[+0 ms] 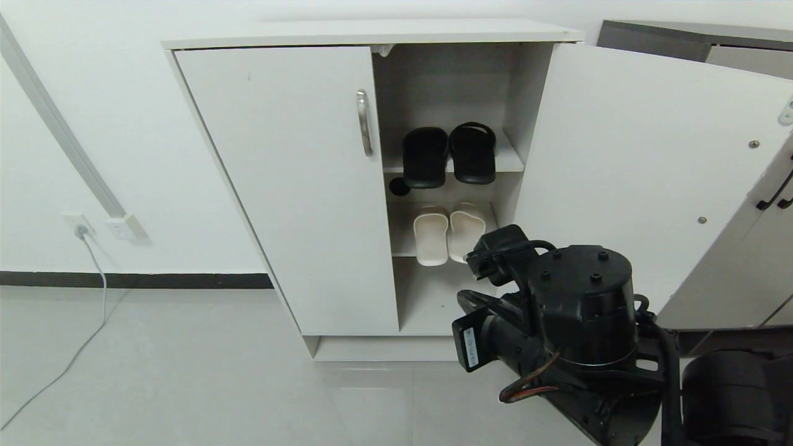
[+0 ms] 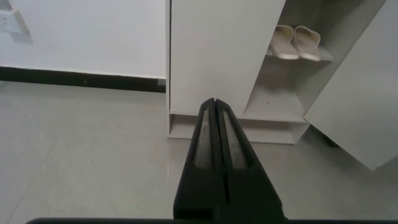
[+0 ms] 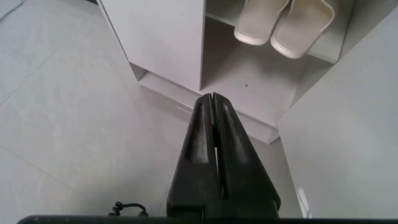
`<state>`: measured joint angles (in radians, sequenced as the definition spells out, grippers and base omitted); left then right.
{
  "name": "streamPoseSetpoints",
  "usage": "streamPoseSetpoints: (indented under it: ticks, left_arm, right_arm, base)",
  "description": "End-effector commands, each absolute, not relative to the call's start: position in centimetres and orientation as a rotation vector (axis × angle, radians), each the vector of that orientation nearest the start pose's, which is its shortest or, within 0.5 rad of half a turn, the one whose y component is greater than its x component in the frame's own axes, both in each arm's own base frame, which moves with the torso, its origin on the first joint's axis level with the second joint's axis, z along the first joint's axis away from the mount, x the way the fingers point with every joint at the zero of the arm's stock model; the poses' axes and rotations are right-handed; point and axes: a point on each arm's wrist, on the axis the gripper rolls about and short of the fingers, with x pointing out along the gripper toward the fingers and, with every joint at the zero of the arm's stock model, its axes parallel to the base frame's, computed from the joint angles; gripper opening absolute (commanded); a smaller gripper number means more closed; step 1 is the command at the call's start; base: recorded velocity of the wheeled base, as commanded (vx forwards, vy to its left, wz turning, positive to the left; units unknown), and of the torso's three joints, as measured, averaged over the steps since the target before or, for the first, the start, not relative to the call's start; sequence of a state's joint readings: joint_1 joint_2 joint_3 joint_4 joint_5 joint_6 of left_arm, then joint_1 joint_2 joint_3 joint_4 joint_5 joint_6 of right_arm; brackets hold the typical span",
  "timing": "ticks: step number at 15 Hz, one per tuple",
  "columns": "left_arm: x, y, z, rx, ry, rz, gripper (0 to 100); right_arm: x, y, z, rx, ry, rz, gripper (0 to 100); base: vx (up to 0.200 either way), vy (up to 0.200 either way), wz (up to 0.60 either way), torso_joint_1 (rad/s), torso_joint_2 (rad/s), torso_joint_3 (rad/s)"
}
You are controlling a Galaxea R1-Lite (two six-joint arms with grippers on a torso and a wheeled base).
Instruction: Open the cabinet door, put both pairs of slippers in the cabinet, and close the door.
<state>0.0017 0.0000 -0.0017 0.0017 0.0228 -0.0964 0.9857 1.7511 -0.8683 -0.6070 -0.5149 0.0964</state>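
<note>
Left gripper (image 2: 214,102) is seen closed and empty, facing the cabinet (image 2: 217,56), where white slippers (image 2: 297,42) are kept on a shelf. Right gripper (image 3: 213,96) is likewise closed, empty, near them. From the head, black slippers (image 1: 449,155) are seen on the shelf above, with the right door (image 1: 638,167) open.

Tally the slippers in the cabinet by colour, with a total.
Black slippers: 2
White slippers: 2
Total: 4
</note>
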Motion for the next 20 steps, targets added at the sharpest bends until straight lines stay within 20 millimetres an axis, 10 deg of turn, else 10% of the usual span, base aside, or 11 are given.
streamPoseSetpoints:
  ticks: [1,20]
  left_arm:
    - [-2.29,0.05,7.57,-0.097,-0.001,0.025,0]
    - [-2.29,0.05,7.57,-0.097,-0.001,0.025,0]
  right_arm:
    - [18.68,25.96,17.78,-0.1,0.233,0.452,0]
    - [18.89,26.01,17.17,-0.115,0.248,0.446,0]
  base:
    - [0.0,0.0,0.0,0.0,0.0,0.0]
    - [0.0,0.0,0.0,0.063,-0.32,-0.264]
